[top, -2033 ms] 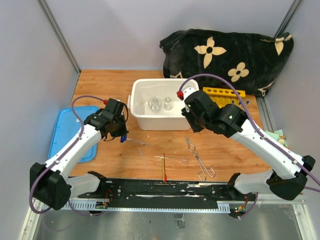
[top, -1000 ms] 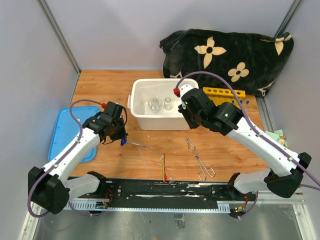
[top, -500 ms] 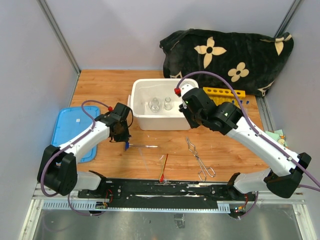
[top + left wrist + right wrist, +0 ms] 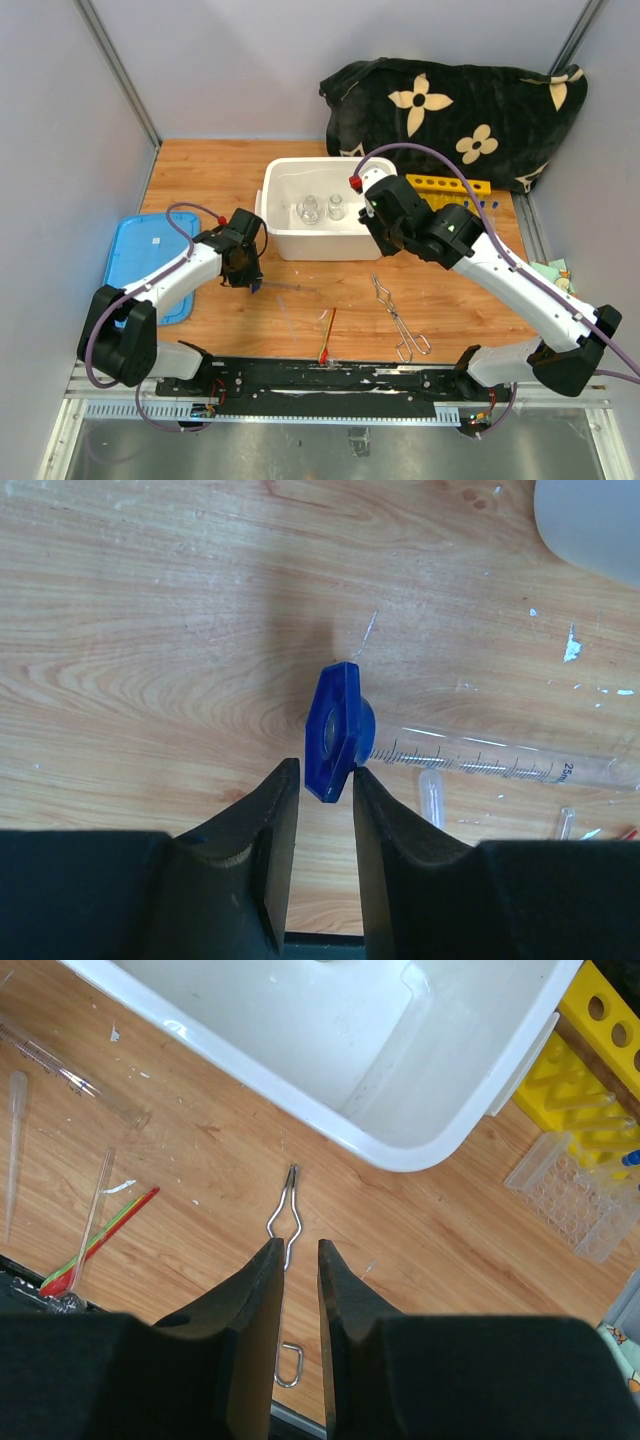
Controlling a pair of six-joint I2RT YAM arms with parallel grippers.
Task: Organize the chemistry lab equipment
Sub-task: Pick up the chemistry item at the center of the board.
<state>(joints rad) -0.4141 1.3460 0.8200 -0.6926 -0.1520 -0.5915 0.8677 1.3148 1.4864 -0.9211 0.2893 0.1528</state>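
A clear graduated tube with a blue end piece [image 4: 335, 730] lies flat on the wooden table [image 4: 200, 180]. My left gripper [image 4: 325, 775] is low over it and open. The blue end sits between the fingertips, against the right finger, with a gap on the left side. From above, the left gripper [image 4: 251, 279] is just left of the tube [image 4: 290, 290]. My right gripper [image 4: 297, 1245] hovers over the metal tongs [image 4: 288, 1210], its jaws narrowly apart and empty. Two small glass beakers [image 4: 320, 209] stand in the white tub [image 4: 275, 215].
A yellow holed rack [image 4: 447, 186] and a clear plastic rack [image 4: 570, 1205] sit right of the tub. A red-tipped stick [image 4: 328, 335], thin rods and a pipette [image 4: 12, 1150] lie near the front edge. The blue lid [image 4: 135, 265] is at left, the black flowered cloth [image 4: 450, 110] behind.
The left arm moved down, laid the tube flat on the table, and its jaws opened off the blue end. The right arm stayed put.
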